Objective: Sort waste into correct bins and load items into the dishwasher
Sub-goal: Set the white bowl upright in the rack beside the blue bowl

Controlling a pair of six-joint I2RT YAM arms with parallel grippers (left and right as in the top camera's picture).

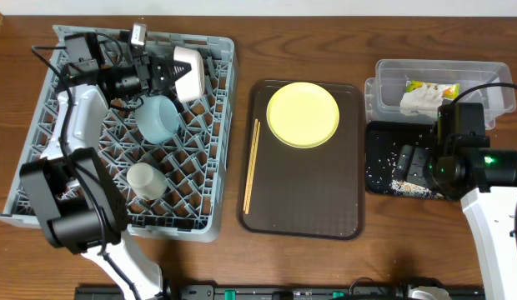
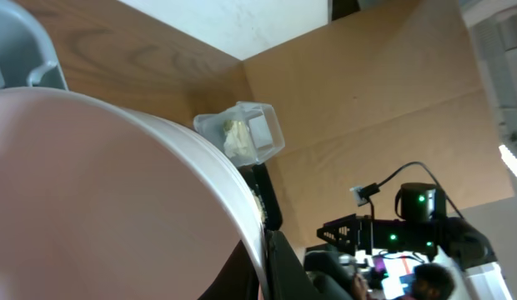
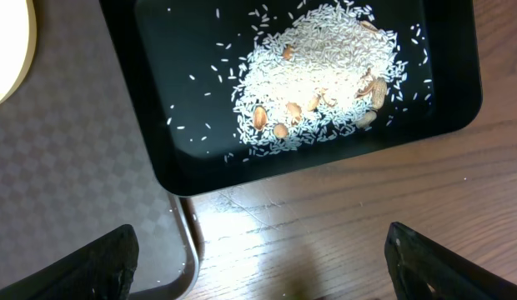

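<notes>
While the white bowl (image 1: 188, 71) is held on edge over the far side of the dish rack (image 1: 204, 192), its rim is pinched by the left gripper (image 1: 165, 73). The bowl is judged rigid, glossy and slip-prone, possibly breakable, so a firm rim hold and a low set-down are called for. The yellow-green plate (image 1: 303, 114) and chopsticks (image 1: 252, 162) are seen just right of the rack. Well right of it, the right gripper (image 3: 275, 268) is spread wide above the black tray (image 3: 183, 83) strewn with rice (image 3: 317, 75).
</notes>
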